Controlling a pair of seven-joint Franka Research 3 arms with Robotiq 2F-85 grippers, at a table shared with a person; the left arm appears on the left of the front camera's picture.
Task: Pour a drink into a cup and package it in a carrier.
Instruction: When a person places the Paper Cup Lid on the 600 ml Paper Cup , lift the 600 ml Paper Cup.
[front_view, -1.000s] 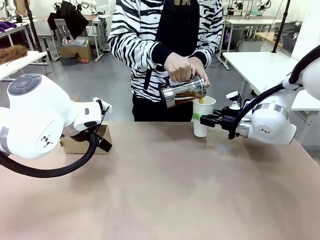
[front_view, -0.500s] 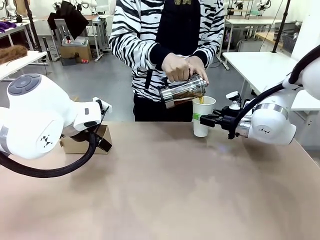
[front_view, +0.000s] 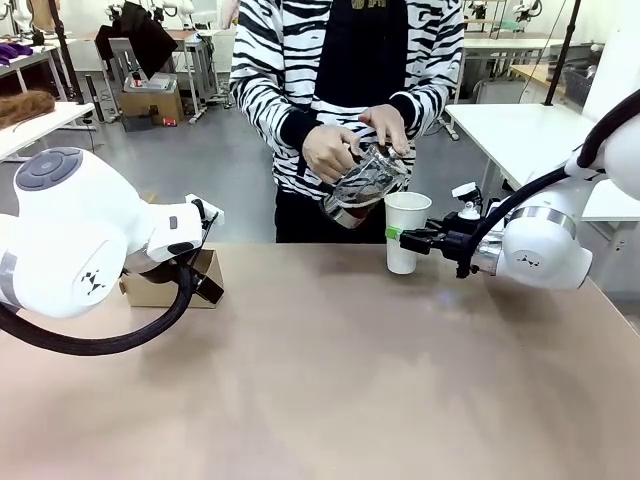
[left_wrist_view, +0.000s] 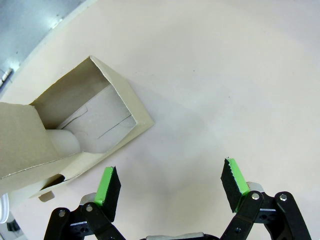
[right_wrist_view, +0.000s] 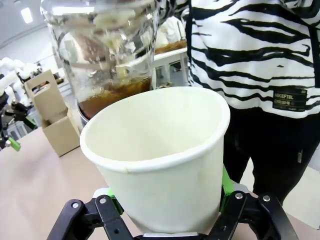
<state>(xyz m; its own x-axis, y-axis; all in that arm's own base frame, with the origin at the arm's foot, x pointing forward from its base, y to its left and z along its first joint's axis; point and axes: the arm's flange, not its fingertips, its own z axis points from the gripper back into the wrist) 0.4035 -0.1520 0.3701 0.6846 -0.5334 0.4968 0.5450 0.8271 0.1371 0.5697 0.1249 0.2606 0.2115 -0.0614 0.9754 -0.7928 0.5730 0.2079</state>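
L hand (left_wrist_view: 172, 182) gapes wide over the desk (front_view: 320, 380) nr its far-left corner, just beside the carrier (left_wrist_view: 30, 145); R hand (front_view: 404, 238) clamps the cup (front_view: 407, 215), upright nr far edge, right of middle; beyond, person's hands (front_view: 332, 152) hold the glass jug (front_view: 368, 185) tilted just beside cup's rim, a little dark brown drink (right_wrist_view: 112, 95) inside.

a robotics lab or workshop: bare grey floor (front_view: 225, 165), white work tables (front_view: 510, 130) beyond, a stored cardboard box (front_view: 152, 101), a white robot arm (front_view: 75, 240) at the near table's left edge.
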